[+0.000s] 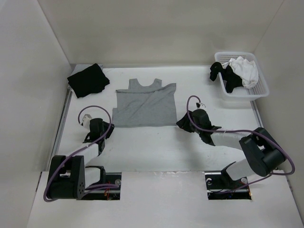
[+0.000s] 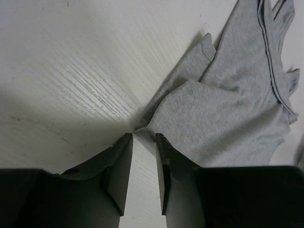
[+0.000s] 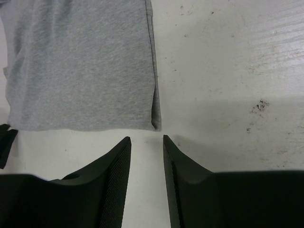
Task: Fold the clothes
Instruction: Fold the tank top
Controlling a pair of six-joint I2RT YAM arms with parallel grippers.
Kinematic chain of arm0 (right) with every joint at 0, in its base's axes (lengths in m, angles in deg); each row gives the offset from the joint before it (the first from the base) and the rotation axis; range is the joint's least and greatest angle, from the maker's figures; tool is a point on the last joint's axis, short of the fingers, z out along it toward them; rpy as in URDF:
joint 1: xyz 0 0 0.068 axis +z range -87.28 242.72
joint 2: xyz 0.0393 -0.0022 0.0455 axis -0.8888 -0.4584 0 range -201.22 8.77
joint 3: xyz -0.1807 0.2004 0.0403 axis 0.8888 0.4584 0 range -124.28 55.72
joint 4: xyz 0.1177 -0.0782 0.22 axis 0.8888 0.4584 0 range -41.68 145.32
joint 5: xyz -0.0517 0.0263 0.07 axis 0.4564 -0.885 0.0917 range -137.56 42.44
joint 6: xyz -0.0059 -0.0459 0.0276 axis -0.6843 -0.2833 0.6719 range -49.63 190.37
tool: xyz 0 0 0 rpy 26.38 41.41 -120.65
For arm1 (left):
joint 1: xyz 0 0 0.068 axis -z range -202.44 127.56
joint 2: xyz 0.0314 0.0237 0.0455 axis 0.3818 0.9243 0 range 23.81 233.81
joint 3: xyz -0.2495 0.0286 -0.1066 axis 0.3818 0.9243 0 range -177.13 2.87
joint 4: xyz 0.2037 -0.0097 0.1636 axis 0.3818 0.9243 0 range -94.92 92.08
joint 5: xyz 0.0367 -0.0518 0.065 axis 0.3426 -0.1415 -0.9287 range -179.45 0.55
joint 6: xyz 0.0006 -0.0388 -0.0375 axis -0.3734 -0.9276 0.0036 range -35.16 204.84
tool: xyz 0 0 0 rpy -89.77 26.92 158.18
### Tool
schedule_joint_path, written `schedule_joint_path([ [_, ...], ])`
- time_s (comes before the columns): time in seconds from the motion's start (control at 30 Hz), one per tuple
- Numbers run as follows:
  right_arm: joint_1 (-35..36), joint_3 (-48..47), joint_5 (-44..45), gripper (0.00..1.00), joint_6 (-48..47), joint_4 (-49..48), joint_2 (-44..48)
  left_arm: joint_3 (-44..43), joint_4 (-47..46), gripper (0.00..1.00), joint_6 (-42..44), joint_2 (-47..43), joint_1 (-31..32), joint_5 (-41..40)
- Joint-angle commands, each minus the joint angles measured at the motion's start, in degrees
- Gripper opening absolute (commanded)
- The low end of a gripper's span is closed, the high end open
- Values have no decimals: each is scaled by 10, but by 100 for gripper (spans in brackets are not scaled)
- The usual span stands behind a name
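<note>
1. The table (image 1: 156, 147) carries the grey top (image 1: 145, 107) at its middle, lying flat with its hem folded up to the straps — likely partway through folding.
2. The left gripper (image 2: 144, 137) sits at the top's near left corner, jaws apart and empty, probably lined up to pinch the corner.
3. The right gripper (image 3: 146, 140) sits just short of the near right corner — jaws parted, holding nothing.

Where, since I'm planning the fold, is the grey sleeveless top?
The grey sleeveless top lies mid-table in the top view, its near corners just ahead of the left gripper and the right gripper.
</note>
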Motion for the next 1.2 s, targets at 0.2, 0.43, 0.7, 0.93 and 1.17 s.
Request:
schedule_joint_path([
  [0.2, -4, -5, -7, 41, 44, -71, -51, -14, -28, 13, 4, 62, -13, 0],
  [0.43, -8, -12, -18, 36, 73, -102, -89, -13, -40, 7, 8, 68, -17, 1],
  [0.7, -9, -28, -8, 9, 81, -105, -111, -12, -57, 4, 12, 72, -18, 5],
  [0.93, 0, -17, 11, 1, 52, -75, -19, -22, -21, 0, 6, -40, -11, 38],
  [1.17, 92, -57, 118, 1, -29, 218, 324, -144, 255, 0, 29, -364, 21, 29],
])
